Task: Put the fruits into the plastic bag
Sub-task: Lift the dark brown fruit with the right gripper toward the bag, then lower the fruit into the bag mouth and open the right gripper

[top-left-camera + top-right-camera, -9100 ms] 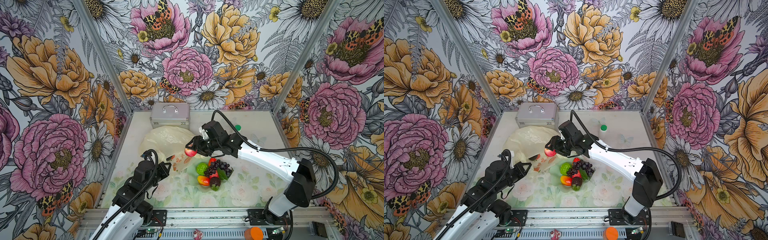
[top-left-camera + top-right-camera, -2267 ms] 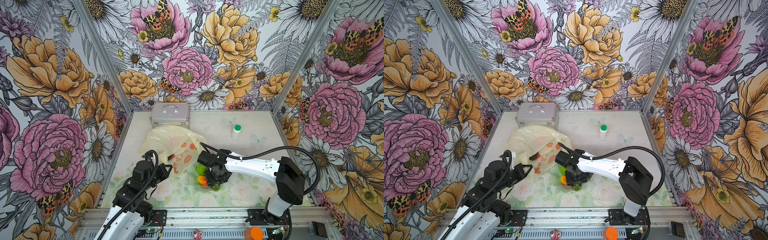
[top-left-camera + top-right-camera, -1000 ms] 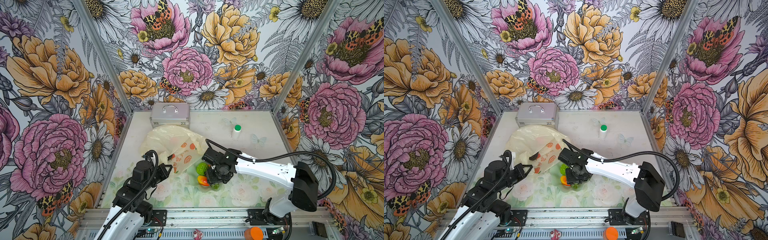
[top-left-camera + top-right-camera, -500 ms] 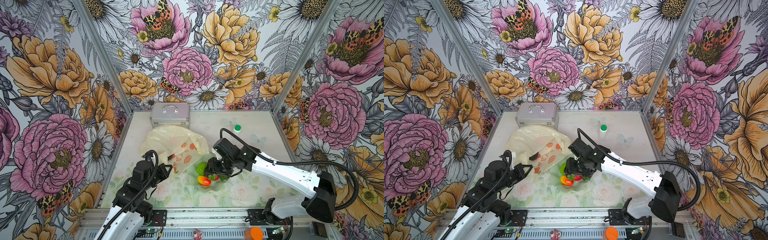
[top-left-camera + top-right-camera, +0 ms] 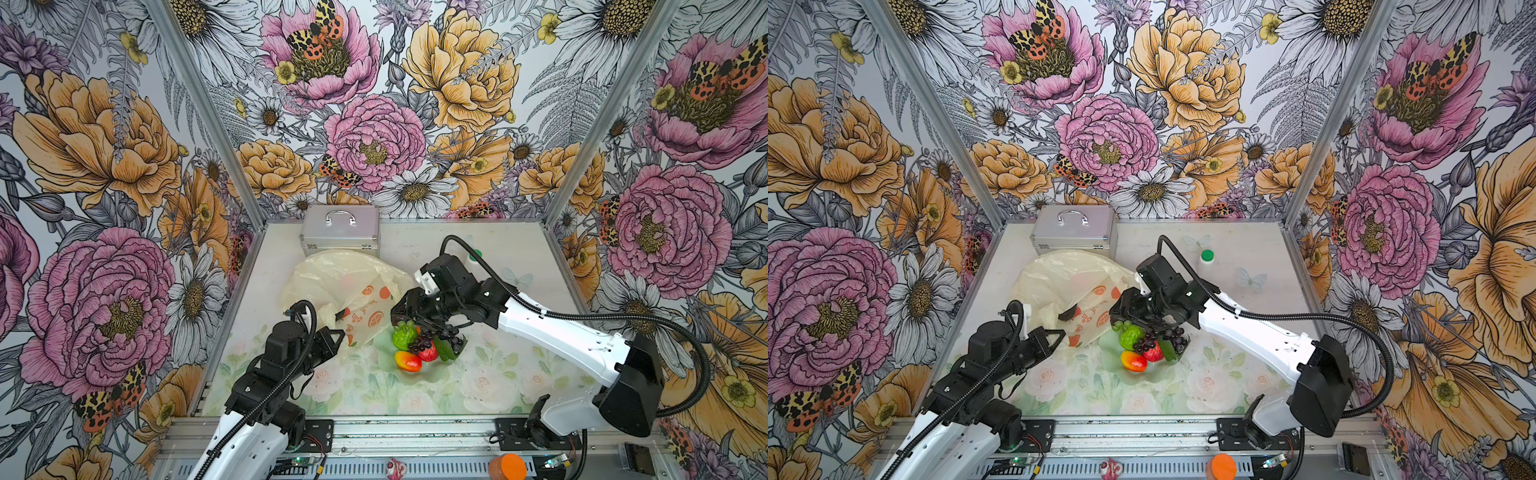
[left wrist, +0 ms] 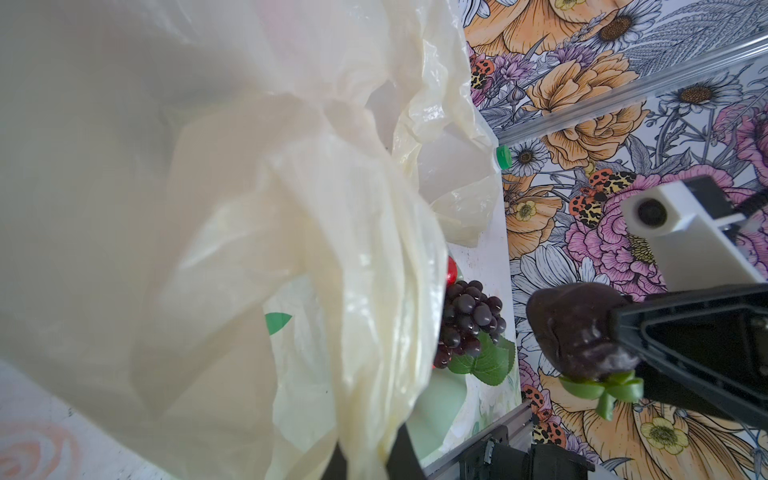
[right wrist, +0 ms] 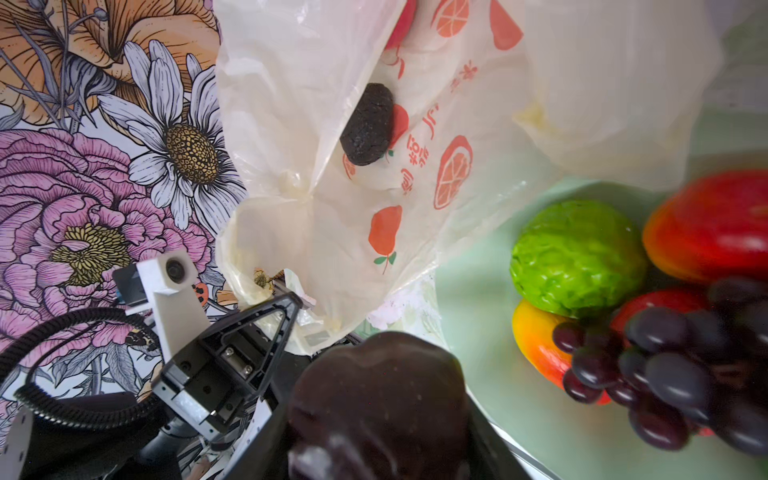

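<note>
Right wrist view: my right pincer (image 7: 376, 440) clamps dark mangosteen (image 7: 374, 374) at dish (image 7: 473, 270) edge; left pincer (image 7: 291, 301) pinches plastic bag (image 7: 415, 187).

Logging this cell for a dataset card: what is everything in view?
plastic bag: one, pale yellow, mid-table
avocado: one, dark, in bag
apple: one, red, in bag
dish: one, pale green, beside bag
bumpy fruit: one, lime green, on dish
grape bunch: one, purple, on dish
mangoes: two, red-yellow, on dish
strawberry: one, red, on dish
mangosteen: one, dark, in right pincer
metal case: one, silver, back wall
bottle: one, white, green cap, back right
left pincer: one, black, shut on bag edge
right pincer: one, black, shut on mangosteen
</note>
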